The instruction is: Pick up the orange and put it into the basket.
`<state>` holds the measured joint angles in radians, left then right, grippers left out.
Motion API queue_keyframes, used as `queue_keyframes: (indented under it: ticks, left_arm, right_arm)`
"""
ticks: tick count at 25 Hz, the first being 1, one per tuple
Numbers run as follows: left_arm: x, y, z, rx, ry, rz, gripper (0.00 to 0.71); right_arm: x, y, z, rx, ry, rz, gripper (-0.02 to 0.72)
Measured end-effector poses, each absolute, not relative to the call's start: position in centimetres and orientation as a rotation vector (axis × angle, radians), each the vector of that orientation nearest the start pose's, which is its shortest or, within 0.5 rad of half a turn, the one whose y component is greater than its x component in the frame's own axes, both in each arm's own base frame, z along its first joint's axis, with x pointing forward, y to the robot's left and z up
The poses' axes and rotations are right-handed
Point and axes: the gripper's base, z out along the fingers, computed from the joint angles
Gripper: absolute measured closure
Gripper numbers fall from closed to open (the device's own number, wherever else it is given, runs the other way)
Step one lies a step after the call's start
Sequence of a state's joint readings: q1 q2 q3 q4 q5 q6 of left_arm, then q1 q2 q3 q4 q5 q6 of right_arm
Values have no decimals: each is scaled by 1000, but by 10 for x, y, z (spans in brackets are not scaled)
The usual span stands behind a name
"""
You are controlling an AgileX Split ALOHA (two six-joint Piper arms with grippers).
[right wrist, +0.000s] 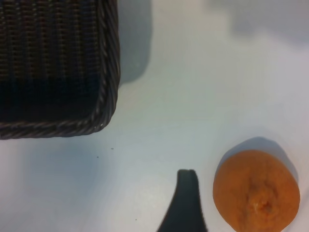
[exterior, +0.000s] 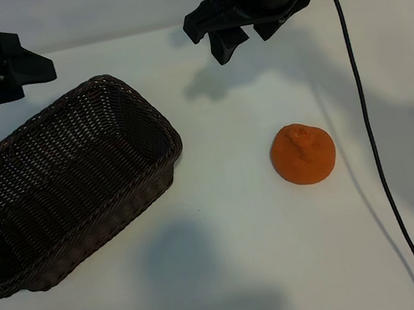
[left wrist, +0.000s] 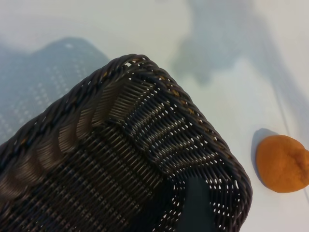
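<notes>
The orange lies on the white table, right of centre, with its puckered top up; it also shows in the right wrist view and the left wrist view. The dark brown wicker basket stands at the left with nothing in it. My right gripper hangs open above the table's far side, behind the orange and clear of it. One of its fingers shows just beside the orange. My left gripper hovers open at the far left, over the basket's back end, holding nothing.
A black cable runs from the right arm down across the table, just right of the orange. Bare white table lies between the basket and the orange and along the front.
</notes>
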<state>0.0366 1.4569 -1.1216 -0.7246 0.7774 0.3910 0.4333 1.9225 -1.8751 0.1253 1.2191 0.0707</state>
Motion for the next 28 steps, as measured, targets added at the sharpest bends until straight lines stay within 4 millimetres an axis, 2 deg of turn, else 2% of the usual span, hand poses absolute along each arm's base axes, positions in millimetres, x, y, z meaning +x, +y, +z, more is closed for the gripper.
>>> queue_keyframes:
  ticks: [28]
  left_arm:
    - [308,-31,306,-51,2410,-650,123]
  right_arm:
    - [375,185,323,-473,2738,314,116]
